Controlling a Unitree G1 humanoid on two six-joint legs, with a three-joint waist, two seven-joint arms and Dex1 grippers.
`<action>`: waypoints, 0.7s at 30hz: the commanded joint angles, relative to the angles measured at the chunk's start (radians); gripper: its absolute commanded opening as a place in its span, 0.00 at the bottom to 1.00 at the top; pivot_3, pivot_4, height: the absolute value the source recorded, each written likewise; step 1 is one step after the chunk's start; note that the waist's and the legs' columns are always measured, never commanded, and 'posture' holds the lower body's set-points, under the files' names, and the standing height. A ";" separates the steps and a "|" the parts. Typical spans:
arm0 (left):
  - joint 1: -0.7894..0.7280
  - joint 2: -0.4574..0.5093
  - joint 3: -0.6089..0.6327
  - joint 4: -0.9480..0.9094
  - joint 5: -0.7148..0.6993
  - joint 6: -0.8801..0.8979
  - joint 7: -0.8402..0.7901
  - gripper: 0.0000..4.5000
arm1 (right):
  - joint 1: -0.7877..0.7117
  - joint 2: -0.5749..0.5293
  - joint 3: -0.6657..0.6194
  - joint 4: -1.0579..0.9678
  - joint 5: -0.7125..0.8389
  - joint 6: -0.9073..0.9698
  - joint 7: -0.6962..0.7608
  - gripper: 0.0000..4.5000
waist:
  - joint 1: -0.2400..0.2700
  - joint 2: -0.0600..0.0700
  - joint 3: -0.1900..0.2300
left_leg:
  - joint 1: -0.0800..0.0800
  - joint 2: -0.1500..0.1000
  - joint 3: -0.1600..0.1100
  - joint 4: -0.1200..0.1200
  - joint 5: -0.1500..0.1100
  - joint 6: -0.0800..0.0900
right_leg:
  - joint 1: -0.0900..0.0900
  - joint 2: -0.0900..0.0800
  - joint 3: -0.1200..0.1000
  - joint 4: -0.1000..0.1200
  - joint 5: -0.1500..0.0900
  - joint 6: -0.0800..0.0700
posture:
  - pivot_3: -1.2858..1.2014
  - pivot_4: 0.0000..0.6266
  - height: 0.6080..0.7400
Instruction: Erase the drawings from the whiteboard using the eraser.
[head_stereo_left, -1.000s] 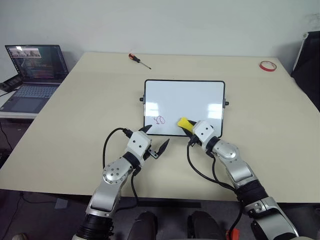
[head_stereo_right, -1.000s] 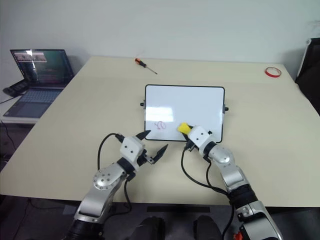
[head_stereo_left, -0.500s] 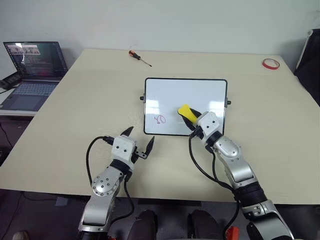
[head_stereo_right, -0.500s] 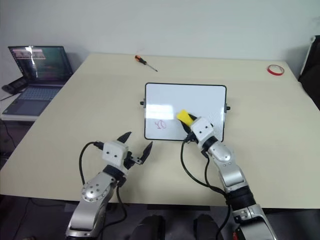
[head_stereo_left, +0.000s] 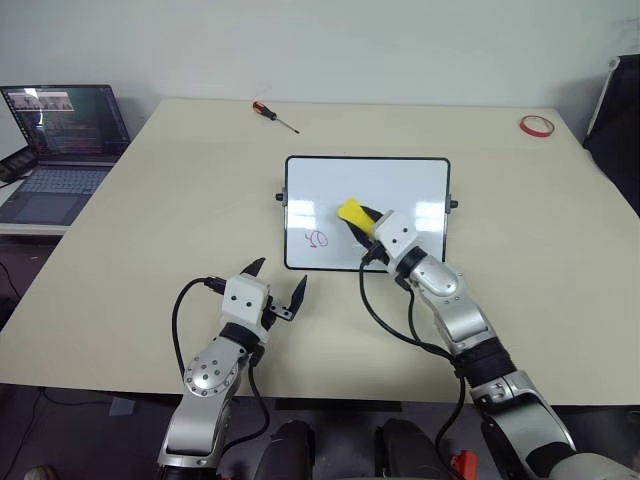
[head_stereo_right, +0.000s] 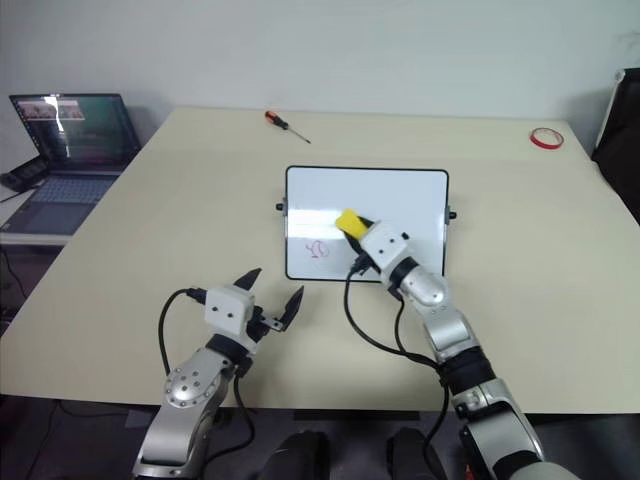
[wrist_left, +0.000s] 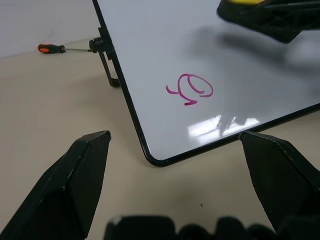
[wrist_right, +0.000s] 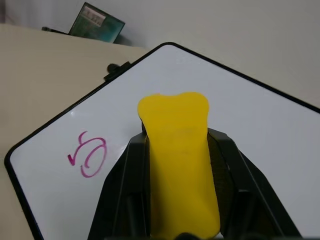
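The whiteboard (head_stereo_left: 400, 190) lies in the middle of the beige table. One pink-red drawing (head_stereo_left: 317, 239) marks its near left corner, and also appears in the left wrist view (wrist_left: 192, 88) and the right wrist view (wrist_right: 89, 155). My right gripper (head_stereo_left: 362, 218) is shut on the yellow eraser (head_stereo_left: 352, 212), which is over the board's middle, just right of the drawing. The eraser (wrist_right: 179, 145) sticks out past the fingers. My left gripper (head_stereo_left: 277, 278) is open and empty, over the table just off the board's near left corner.
An open laptop (head_stereo_left: 60, 130) sits on a side table at the far left. A red-handled screwdriver (head_stereo_left: 275, 115) lies beyond the board. A red tape ring (head_stereo_left: 535, 125) lies at the far right corner, next to a dark object (head_stereo_left: 615, 130).
My right gripper has carried the eraser left and away from me, from the board's near edge to its middle. My left gripper drew back leftward from the board's near edge.
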 joint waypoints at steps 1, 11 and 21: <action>-0.009 0.003 0.017 -0.025 -0.007 -0.012 0.007 1.00 | -0.072 0.038 0.049 0.081 -0.051 -0.060 -0.003 0.27 | 0.000 0.000 0.000 | 0.000 0.000 0.000 0.000 0.000 0.000 | 0.000 0.000 0.000 0.000 0.000 0.000 | 0.52 0.24 1.00; 0.051 0.005 0.038 -0.076 -0.002 -0.006 0.019 1.00 | -0.230 0.122 0.088 0.350 -0.144 -0.054 -0.083 0.27 | 0.001 0.000 0.000 | 0.000 0.000 0.000 0.000 0.000 0.000 | 0.000 0.000 0.000 0.000 0.000 0.000 | 0.52 0.24 1.00; 0.063 -0.002 0.026 -0.106 0.005 0.015 0.028 1.00 | -0.274 0.107 0.065 0.447 -0.167 -0.055 -0.156 0.27 | 0.001 0.000 0.000 | 0.000 0.000 0.000 0.000 0.000 0.000 | 0.000 0.000 0.000 0.001 0.000 0.000 | 0.52 0.24 1.00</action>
